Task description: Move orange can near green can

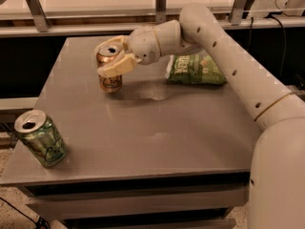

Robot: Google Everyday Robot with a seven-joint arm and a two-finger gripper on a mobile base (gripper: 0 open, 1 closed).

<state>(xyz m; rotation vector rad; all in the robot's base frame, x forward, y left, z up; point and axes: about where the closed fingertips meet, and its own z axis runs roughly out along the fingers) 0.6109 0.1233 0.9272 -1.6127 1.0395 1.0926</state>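
I'm gripping the orange can [110, 82] w/ my gripper [101, 61], at the far side of the table [167, 128], a bit left of centre. My fingers [116, 66] are clamping the can's upper half, one on its near side and one on its far side. My arm is reaching in from the right. The can is standing upright, long axis vertical. Its base is looking like it's resting on the tabletop, but I can't tell if it's lifted a hair.

Key relation: the green can [40, 137] is sitting near-left of my gripper, at the near left corner, well apart from the orange can. So the carry is going toward the near edge and leftward, diag. across bare tabletop. One arm only, so no choice there.

The green can is standing close to both the near and left edges. I'm judging the drop spot should be on its far-right side, i.e. inboard, not betw. it and an edge. A bump could be sending it off the table.

The surface is a flat grey top, smooth w/ a faint sheen. A green snack bag [195, 69] is lying right of the gripper, out of the path. A rail [95, 28] is running across beyond the far edge.
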